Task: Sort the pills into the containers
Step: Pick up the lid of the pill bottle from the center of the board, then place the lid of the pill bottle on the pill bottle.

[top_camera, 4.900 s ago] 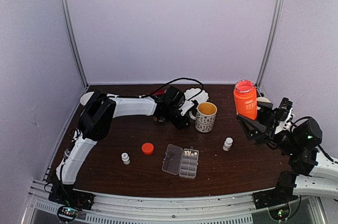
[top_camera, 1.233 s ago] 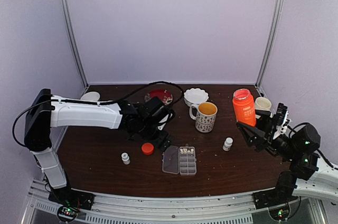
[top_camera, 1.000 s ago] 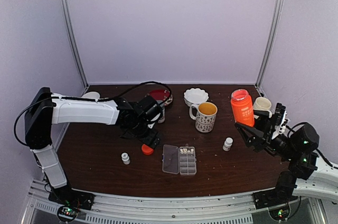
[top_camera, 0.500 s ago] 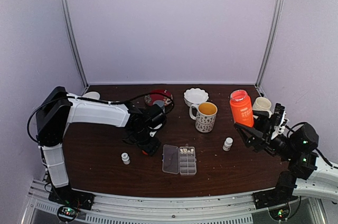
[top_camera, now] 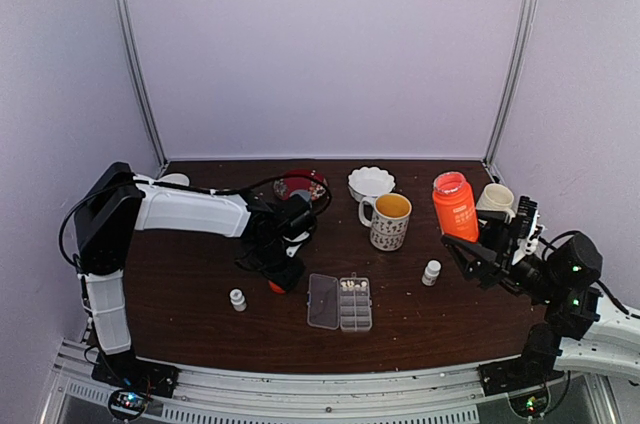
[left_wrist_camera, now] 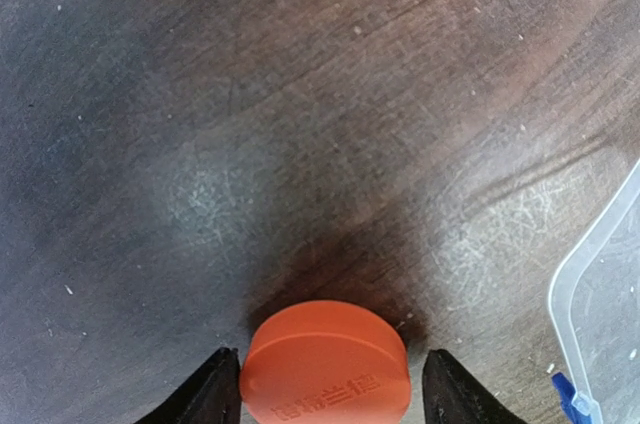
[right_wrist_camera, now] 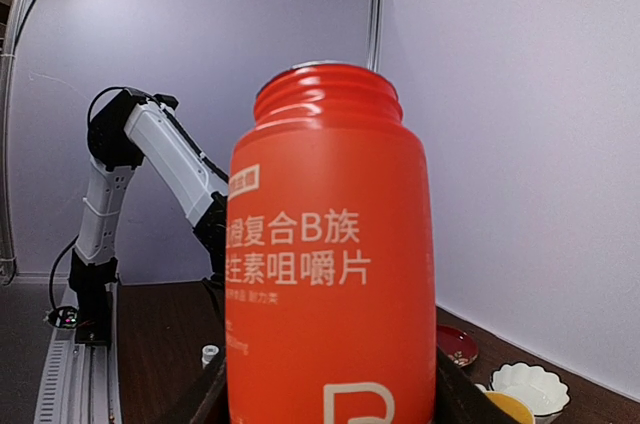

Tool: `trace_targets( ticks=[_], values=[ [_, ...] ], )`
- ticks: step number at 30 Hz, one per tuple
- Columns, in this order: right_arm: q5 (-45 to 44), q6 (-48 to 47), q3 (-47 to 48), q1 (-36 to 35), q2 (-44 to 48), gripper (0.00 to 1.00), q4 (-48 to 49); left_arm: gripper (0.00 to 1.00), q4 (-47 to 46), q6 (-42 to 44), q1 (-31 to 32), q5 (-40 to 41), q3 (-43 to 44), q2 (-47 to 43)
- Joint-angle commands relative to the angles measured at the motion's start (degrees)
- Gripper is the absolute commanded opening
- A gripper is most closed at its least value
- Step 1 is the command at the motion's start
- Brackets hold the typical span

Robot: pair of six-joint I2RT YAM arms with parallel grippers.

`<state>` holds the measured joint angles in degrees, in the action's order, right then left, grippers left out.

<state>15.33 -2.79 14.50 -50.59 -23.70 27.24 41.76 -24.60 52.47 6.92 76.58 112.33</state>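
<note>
straddling the orange cap [left_wrist_camera: 325,364], left gripper [left_wrist_camera: 328,389] jaws apart; right gripper [right_wrist_camera: 325,399] clamped on the orange bottle [right_wrist_camera: 325,244]

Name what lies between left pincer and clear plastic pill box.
Only bare dark wooden tabletop separates left pincer from clear pill box; left wrist view shows it.
</note>
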Motion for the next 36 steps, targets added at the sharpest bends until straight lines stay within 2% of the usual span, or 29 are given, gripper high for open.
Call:
trace_targets(
  ticks=[1, 10, 16, 19, 22, 31, 33, 36],
  values=[
    [0.78, 0.55, 0.68, 0.14, -0.29, 0.00, 1.71, 0.66, 0.64, 0.17, -0.41, -1.26, 1.38, 0.95],
    [0.93, 1.18, 0.62, 0.14, -0.19, 0.00, 1.34, 0.71, 1.12, 0.43, -0.49, -2.71, 1.45, 0.87],
    [1.14, 1.44, 0.62, 0.14, -0.11, 0.00, 1.16, 0.63, 1.45, 0.60, -0.70, -2.58, 1.55, 0.94],
    [1.10, 1.47, 0.63, 0.14, -0.05, 0.00, 1.11, 0.55, 2.38, 0.90, -0.81, -1.99, 1.99, 0.96],
    [1.30, 1.72, 0.53, 0.14, -0.27, 0.00, 0.93, 0.53, 4.03, 1.28, -0.79, -1.09, 2.67, 0.43],
    [4.27, 2.61, 0.27, 0.14, -3.10, 0.00, 2.72, 0.49, 7.52, 1.16, -0.70, -3.81, 6.09, -11.75],
    [5.71, 2.23, 0.98, 0.14, -4.46, 0.00, 2.86, 0.49, 7.49, 1.06, -0.70, -6.46, 7.14, -15.10],
    [8.60, 1.65, 2.33, -0.10, -7.52, 0.00, 2.68, 0.49, 4.76, 0.94, -0.67, -14.51, 7.72, -19.65]
  ],
)
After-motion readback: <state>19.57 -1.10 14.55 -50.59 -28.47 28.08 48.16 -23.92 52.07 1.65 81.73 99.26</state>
